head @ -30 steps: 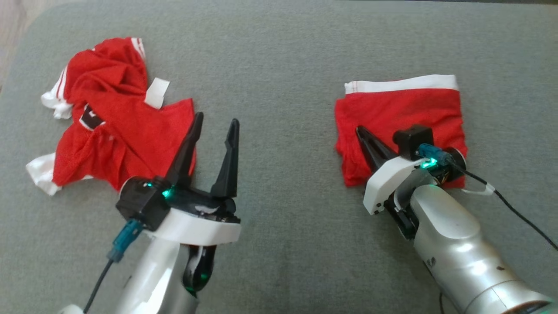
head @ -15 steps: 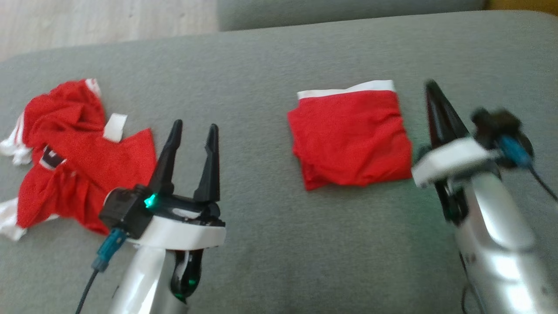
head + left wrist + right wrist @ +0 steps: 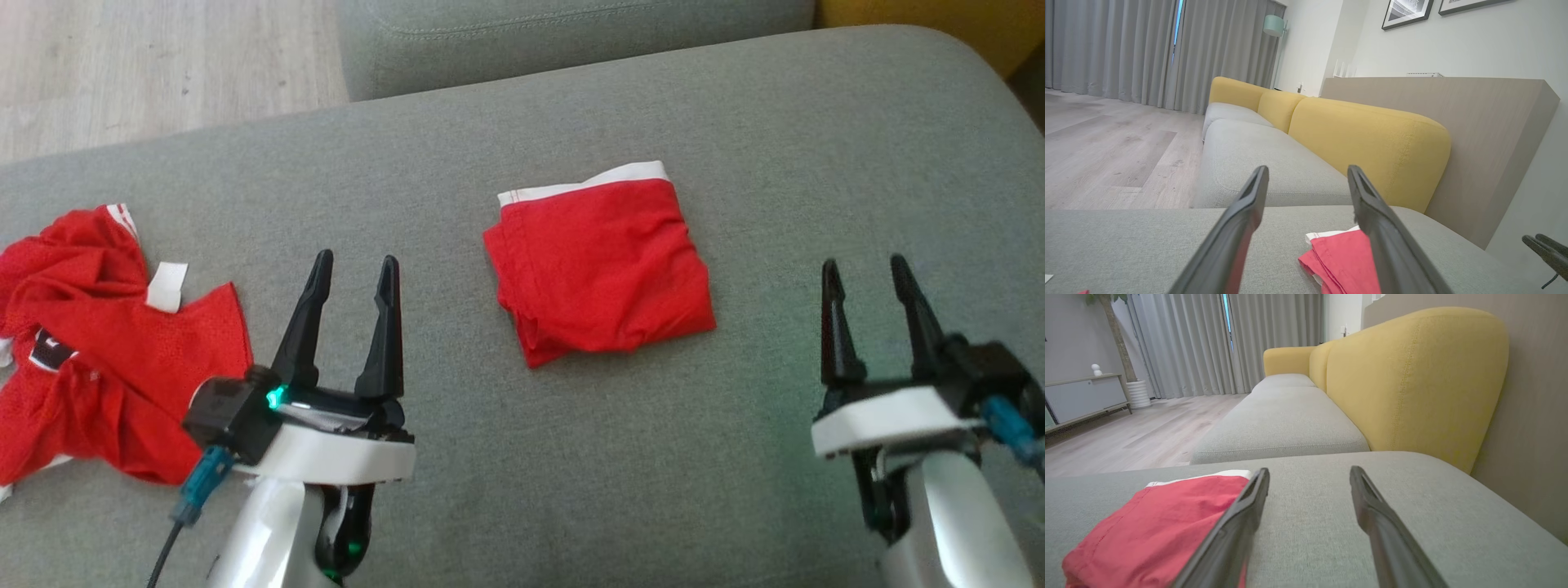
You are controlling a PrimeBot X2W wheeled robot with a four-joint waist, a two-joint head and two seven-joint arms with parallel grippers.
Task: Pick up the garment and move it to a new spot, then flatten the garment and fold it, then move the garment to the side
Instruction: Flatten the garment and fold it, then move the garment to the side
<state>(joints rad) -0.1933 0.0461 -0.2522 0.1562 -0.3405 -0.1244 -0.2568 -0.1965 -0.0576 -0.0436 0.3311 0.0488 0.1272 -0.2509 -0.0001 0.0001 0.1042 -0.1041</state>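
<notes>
Folded red shorts (image 3: 600, 269), frame centre: soft, light (would slump); I'd pinch the layered lower edge. Left end effector (image 3: 357, 260) and right end effector (image 3: 864, 264) spread, empty.

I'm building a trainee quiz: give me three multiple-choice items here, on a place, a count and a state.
1. Where does the folded red garment lie? A floor; B grey cushion; C yellow backrest.
2. How many red garments are on the cushion? A one; B two; C three.
3. The right gripper's jaws are: A shut on cloth; B open, empty; C shut, empty.
Answers: 1 B, grey fabric surrounds it; 2 B, the folded one plus a crumpled jersey; 3 B, they stand apart with nothing between.
</notes>
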